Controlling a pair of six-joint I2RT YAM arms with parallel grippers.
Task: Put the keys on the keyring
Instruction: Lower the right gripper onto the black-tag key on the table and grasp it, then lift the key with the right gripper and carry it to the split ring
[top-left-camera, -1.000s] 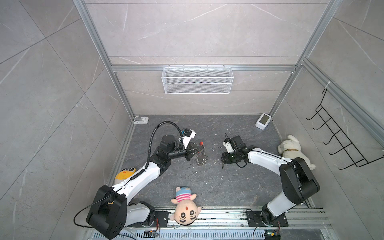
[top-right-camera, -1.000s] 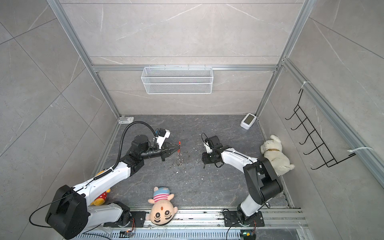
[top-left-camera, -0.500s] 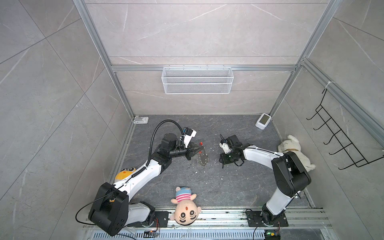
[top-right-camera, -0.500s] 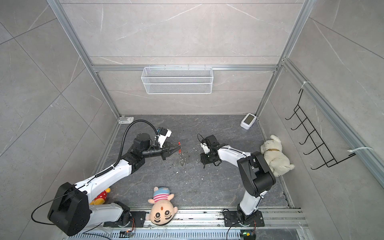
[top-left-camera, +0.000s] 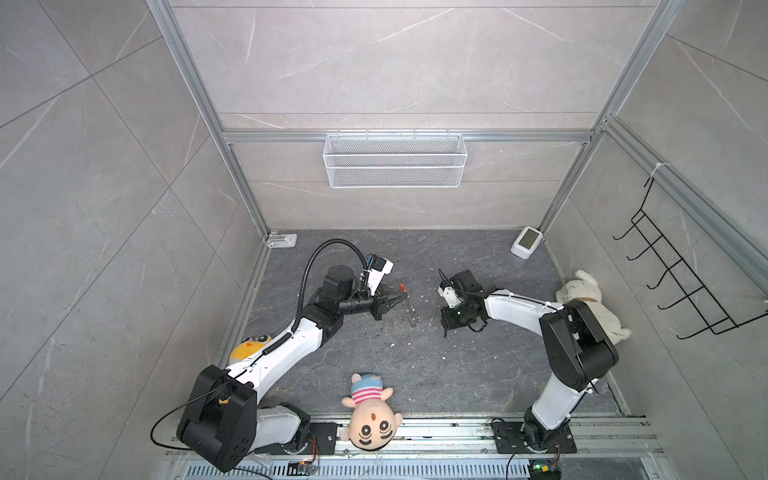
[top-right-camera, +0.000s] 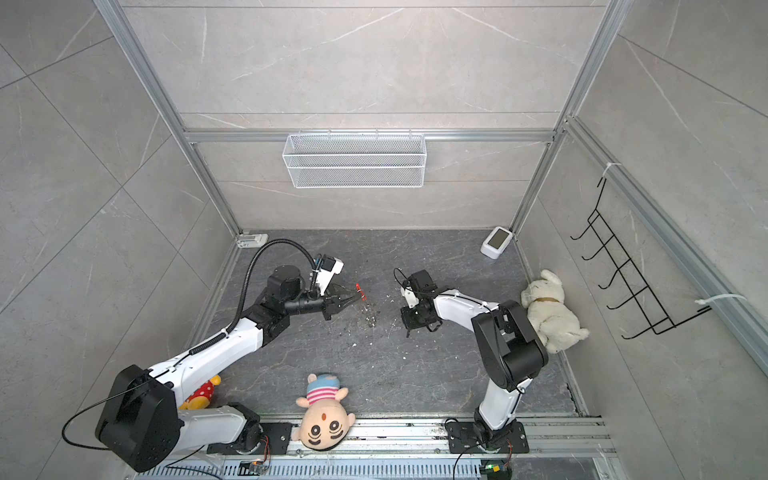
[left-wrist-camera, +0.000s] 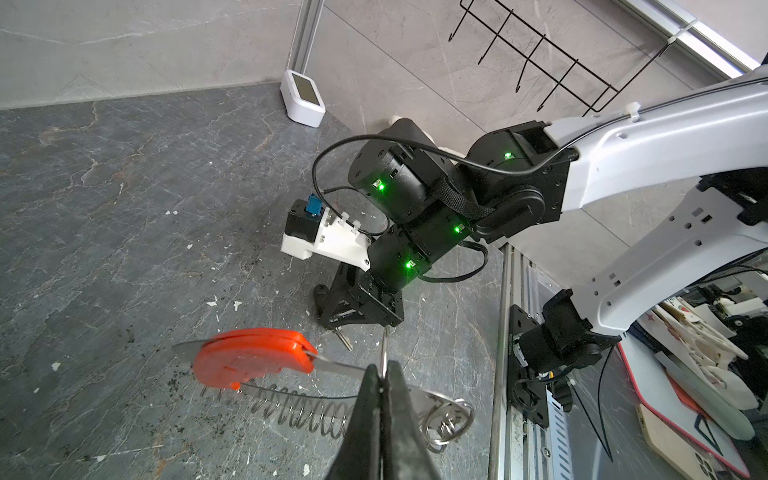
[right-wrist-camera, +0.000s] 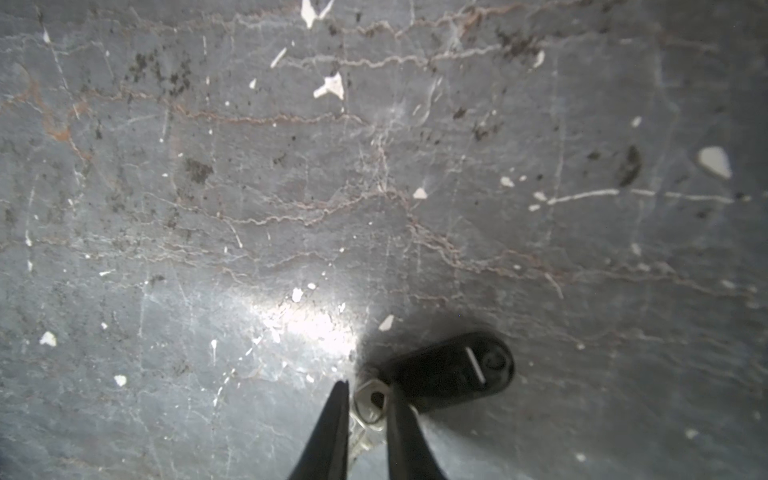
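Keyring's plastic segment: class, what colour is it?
Red. The segment on the keyring shows best in the left wrist view.

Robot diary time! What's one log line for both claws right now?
left gripper: shut on keyring | right gripper: jaws astride keys, grip unclear | keys: not yet on keyring

A robot lab test cell: aluminium frame (top-left-camera: 407, 136), tiled walls (top-left-camera: 374, 62), arms (top-left-camera: 286, 349) bolted to a rail (top-left-camera: 449, 430)
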